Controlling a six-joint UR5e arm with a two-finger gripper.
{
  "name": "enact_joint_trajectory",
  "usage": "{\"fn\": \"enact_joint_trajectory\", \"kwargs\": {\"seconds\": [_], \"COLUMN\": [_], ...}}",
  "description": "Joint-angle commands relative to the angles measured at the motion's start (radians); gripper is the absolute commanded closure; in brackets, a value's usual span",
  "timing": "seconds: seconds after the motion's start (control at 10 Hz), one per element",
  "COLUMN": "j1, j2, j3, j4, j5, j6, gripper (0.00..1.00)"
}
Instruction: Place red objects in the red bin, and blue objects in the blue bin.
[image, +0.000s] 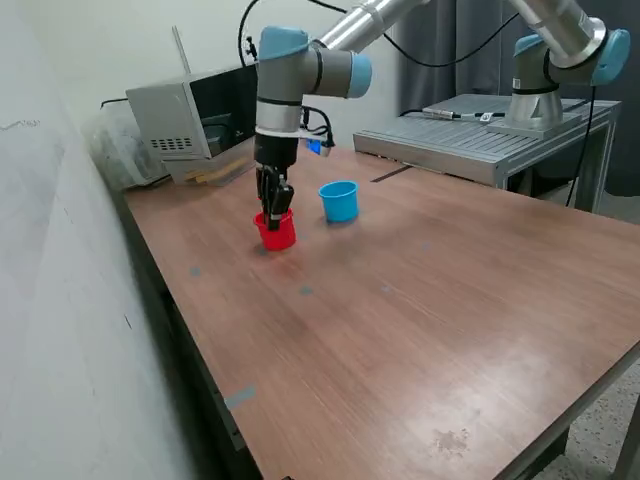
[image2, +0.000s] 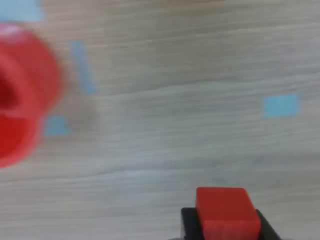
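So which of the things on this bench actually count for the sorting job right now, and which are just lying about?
For the job:
- small round red plastic cup
- small round light-blue plastic cup
- small plain red cube, held in the two-finger gripper at the red cup

Just lying about:
- grey metal box at the back of the wooden table
- blue tape patches on the tabletop

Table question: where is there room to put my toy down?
The table is bare wood in front of the red cup and blue cup, out to the near edge. It's crowded at the red cup, where the claw holds a red cube.
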Motion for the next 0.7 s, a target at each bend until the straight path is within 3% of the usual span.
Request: {"fn": "enact_joint_trajectory", "kwargs": {"seconds": [0.0,0.2,0.6], "j1": [-0.148,-0.188,-0.191], "j2": [-0.072,-0.071,-0.058], "j3": [0.081,0.101,0.116], "j4": [0.009,0.008,0.005], "j5": [-0.001,0.000,0.003], "j6": [-0.025,-0.043,-0.048], "gripper": [1.00,1.00,1.00]}}
